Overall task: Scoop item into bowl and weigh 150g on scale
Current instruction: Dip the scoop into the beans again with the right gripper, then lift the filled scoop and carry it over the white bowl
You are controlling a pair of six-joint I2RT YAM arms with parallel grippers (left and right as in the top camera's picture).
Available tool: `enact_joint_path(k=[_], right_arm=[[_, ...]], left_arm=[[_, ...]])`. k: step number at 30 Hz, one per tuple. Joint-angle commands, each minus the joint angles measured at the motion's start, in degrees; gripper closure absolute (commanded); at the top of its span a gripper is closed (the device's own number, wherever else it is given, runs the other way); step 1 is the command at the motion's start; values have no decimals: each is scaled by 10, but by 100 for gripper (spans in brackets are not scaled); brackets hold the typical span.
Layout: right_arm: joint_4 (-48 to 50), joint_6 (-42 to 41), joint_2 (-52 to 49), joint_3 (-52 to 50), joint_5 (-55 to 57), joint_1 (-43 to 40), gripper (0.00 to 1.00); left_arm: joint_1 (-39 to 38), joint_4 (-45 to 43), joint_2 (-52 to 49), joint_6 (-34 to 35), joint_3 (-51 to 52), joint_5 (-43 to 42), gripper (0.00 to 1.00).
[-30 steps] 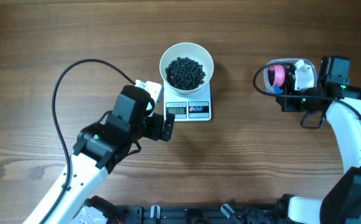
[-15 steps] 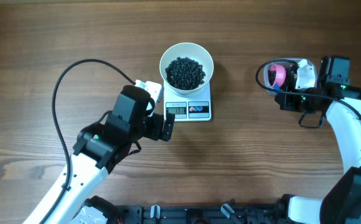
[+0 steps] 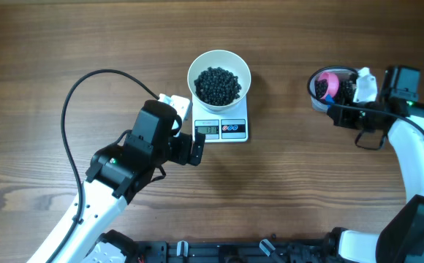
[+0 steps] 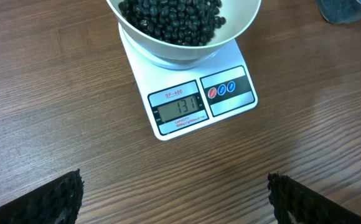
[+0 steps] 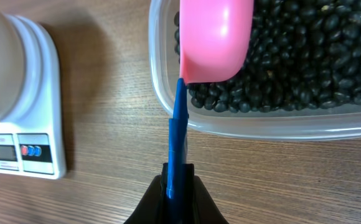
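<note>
The white bowl (image 3: 219,58) holds a mound of black beans, the item (image 3: 218,85), and stands on the small white scale (image 3: 221,128). In the left wrist view the bowl (image 4: 168,55) sits above the scale's display (image 4: 179,109), which reads 131. My left gripper (image 3: 188,128) (image 4: 174,199) is open just left of the scale with nothing between its fingers. My right gripper (image 3: 341,109) (image 5: 179,180) is shut on the blue handle of a pink scoop (image 3: 327,85) (image 5: 215,37). The scoop's cup hangs over more beans (image 5: 305,68) in a clear tub (image 5: 261,124); what it holds is hidden.
The clear tub (image 3: 316,101) stands at the right of the wooden table, about a scale's width from the scale (image 5: 25,124). A black cable (image 3: 73,95) loops over the table behind my left arm. Black frame parts run along the front edge (image 3: 219,248).
My right gripper has turned slightly with the scoop, which still sits over the tub. The left arm, bowl and scale have not moved.
</note>
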State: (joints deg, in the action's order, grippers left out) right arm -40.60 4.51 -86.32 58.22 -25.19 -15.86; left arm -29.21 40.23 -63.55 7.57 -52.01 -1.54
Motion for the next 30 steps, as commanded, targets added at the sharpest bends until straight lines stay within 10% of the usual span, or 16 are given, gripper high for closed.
enact_joint_path(k=[1, 30], right_arm=[[5, 0, -7, 4, -83, -29, 96], [11, -47, -6, 4, -326, -156, 96]], left_arm=[[-3, -2, 0, -11, -2, 3, 0], [-2, -1, 0, -11, -2, 3, 0]])
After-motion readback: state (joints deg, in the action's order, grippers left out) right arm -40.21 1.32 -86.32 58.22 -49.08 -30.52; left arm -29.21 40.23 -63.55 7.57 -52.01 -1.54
